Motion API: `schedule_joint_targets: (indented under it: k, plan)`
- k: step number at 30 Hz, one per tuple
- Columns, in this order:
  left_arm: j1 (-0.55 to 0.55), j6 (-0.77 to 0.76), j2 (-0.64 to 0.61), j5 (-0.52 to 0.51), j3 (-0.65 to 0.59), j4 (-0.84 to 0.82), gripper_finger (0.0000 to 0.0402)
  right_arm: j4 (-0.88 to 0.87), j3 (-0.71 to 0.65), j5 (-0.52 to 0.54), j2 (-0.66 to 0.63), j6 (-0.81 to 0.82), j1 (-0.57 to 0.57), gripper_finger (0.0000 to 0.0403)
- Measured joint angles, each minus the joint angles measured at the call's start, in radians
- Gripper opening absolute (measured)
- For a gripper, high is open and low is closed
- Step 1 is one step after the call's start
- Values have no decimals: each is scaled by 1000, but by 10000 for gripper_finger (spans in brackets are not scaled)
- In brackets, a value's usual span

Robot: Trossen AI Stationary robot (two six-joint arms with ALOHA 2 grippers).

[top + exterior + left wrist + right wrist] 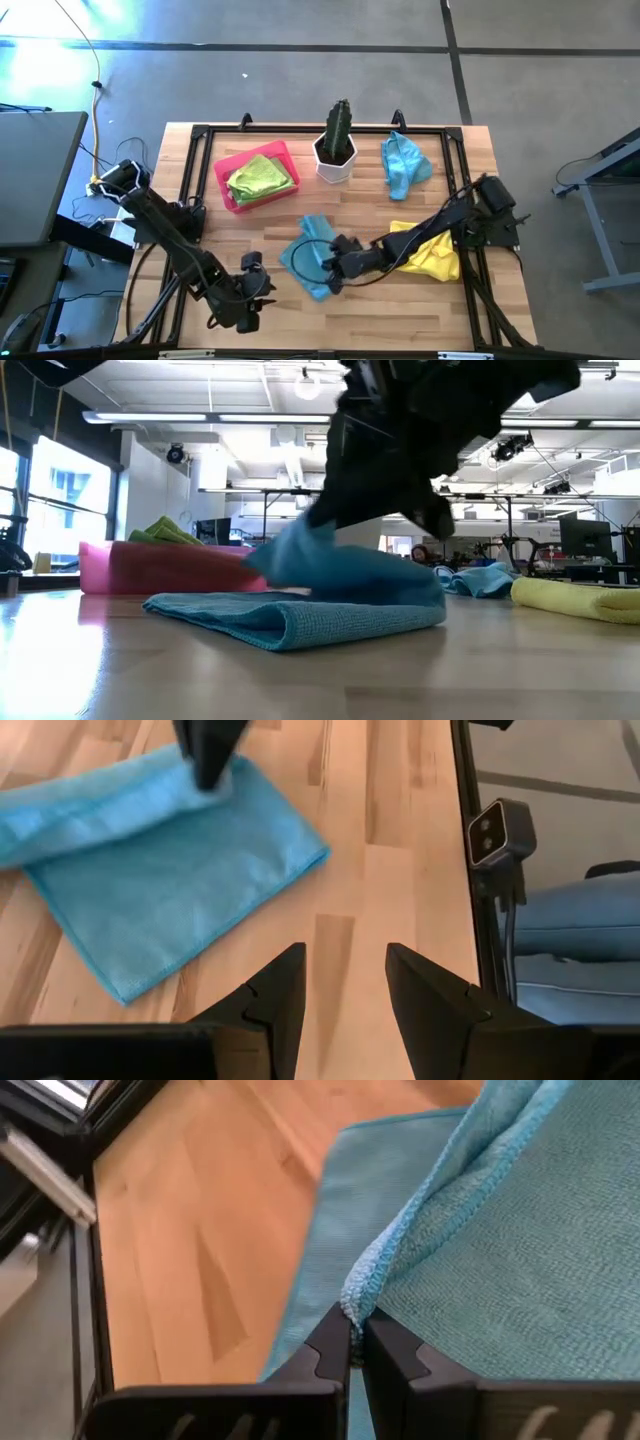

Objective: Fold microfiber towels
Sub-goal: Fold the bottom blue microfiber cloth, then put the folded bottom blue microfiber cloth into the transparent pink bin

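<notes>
Here the right claw pinches the blue towel's edge; the left claw gapes, holding nothing.

Front strip of the table lay bare | right arm stretched across the middle, blocking | blue towel lay at centre | pink tray, potted cactus and second blue towel crowded the back edge | yellow towel filled the right side
</notes>
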Motion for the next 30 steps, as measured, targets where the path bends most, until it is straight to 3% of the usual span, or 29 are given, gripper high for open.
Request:
schedule_joint_targets:
  k: [6,14,18,25,27,30]
  plan:
    - [-32,-29,0,-16,0,-4,131,-16,153,-84,136,-57,32,4]
    - [-64,-48,0,-52,0,-5,131,-245,289,-120,199,-119,50,10]
    - [-64,-55,1,-59,0,-7,131,-243,292,-152,198,-144,49,53]
    - [-64,-17,6,-59,-5,-8,131,-252,292,-388,171,-318,67,148]
    - [-64,24,13,-59,-5,-8,131,-264,292,-359,171,-412,86,161]
    - [-62,73,28,-67,-5,-3,131,-313,291,-181,177,-552,116,170]
